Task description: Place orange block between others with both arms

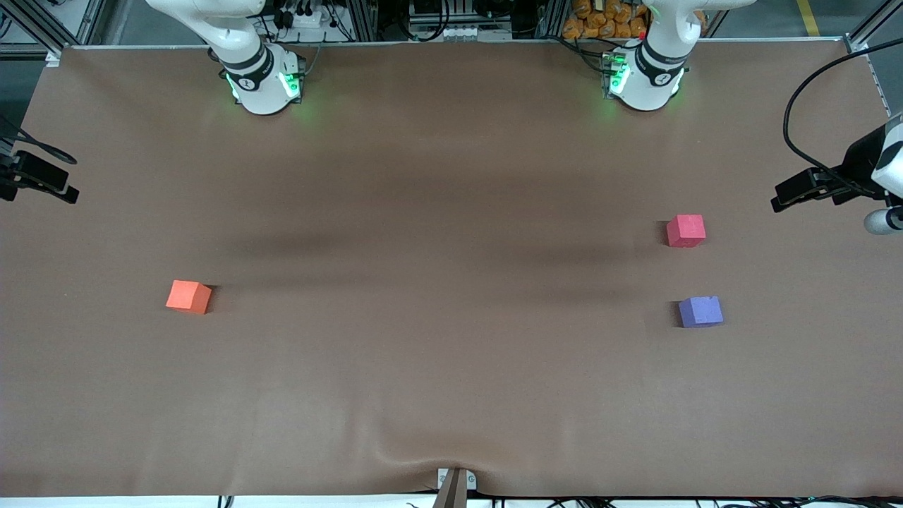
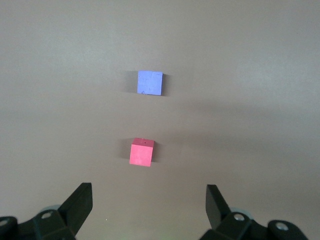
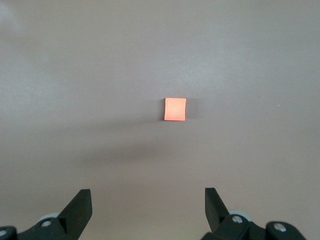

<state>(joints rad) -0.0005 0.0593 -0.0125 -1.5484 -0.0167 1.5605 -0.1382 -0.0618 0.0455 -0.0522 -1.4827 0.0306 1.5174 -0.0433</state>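
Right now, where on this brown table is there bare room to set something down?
The widest bare stretch lies between the small orange foam cube and the pair of cubes at the left arm's end. A narrow bare gap also separates the pinkish-red foam cube from the purple-blue foam cube. Nowhere is crowded.

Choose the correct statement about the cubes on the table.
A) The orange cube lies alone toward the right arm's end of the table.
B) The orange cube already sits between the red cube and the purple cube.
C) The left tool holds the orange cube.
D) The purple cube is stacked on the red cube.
A: the orange cube lies alone toward the right arm's end, while the red cube and purple cube sit apart at the left arm's end.
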